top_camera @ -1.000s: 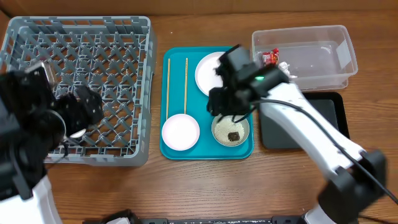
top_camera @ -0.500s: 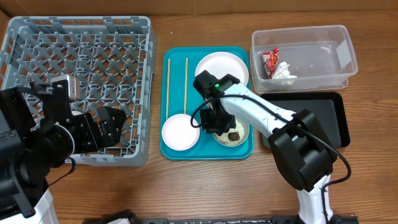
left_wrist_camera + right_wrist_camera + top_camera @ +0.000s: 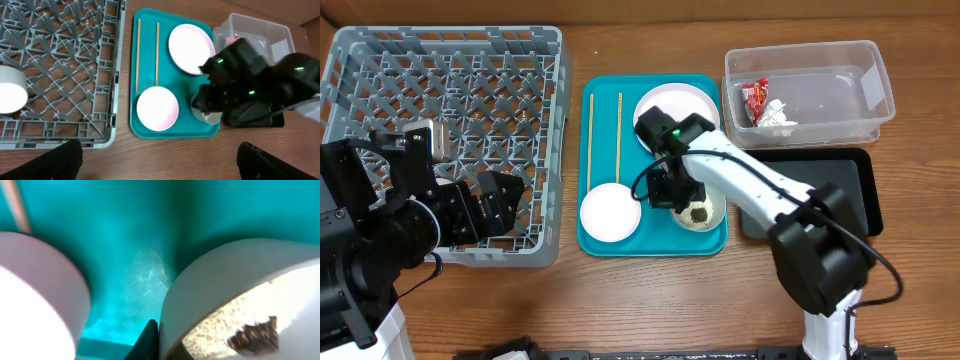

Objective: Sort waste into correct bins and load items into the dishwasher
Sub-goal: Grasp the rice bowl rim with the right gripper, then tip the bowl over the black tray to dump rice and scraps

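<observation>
The pale grey-green bowl [image 3: 705,212] sits at the front right of the teal tray [image 3: 650,250]. It holds rice grains [image 3: 215,335] and a dark brown lump [image 3: 698,214]. My right gripper [image 3: 672,192] is shut on the bowl's left rim; in the right wrist view one finger presses against the bowl's outer wall [image 3: 235,275]. The pink plate [image 3: 695,100], the smaller pink dish [image 3: 610,212] and two chopsticks [image 3: 590,140] lie on the tray. My left gripper [image 3: 500,198] is open and empty over the front right of the grey rack [image 3: 470,90]. A white cup [image 3: 10,90] sits in the rack.
The clear tub [image 3: 840,90] at the back right holds the red wrapper [image 3: 754,95] and white paper scraps [image 3: 778,113]. The black tray [image 3: 840,190] lies in front of it, right of the teal tray. My right arm stretches over the tray's right side.
My right gripper came down from above the tray onto the bowl's left rim, and the bowl has shifted slightly right. My left arm shifted a second ago and has stayed still since.
</observation>
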### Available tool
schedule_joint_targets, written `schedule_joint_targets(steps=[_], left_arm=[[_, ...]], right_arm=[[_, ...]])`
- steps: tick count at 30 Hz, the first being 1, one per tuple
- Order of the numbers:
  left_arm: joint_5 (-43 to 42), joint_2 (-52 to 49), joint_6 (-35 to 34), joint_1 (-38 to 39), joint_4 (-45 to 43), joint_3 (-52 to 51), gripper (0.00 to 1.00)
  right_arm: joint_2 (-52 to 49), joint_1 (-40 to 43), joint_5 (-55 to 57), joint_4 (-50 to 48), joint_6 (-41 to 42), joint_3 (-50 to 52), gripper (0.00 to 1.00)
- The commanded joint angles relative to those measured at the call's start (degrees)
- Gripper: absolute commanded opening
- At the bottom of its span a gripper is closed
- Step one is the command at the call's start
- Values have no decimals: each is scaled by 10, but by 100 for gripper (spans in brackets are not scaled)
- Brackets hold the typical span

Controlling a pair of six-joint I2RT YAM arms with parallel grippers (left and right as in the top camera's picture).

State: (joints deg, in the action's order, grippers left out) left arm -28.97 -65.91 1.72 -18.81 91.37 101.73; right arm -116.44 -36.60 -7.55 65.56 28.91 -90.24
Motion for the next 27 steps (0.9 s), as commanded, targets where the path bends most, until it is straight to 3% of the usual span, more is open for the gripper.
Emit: schedule_joint_targets(steps=[1, 7, 12, 17, 23, 27], left_arm=[[-3, -1, 13, 2, 1, 11, 100], [-4, -1, 13, 2, 1, 11, 100], [-4, -1, 13, 2, 1, 11, 100], [-4, -1, 13, 2, 1, 11, 100], [-4, -1, 13, 2, 1, 11, 100], [-4, -1, 13, 2, 1, 11, 100]], right_arm=[[85, 36, -22, 0, 0, -13, 4], [160, 136, -135, 18, -54, -13, 4], [162, 226, -268, 47, -159, 4, 4], [162, 315, -372, 49, -238, 68, 4], [162, 448, -604, 0, -350, 164, 4], [162, 524, -674, -13, -384, 205, 4]])
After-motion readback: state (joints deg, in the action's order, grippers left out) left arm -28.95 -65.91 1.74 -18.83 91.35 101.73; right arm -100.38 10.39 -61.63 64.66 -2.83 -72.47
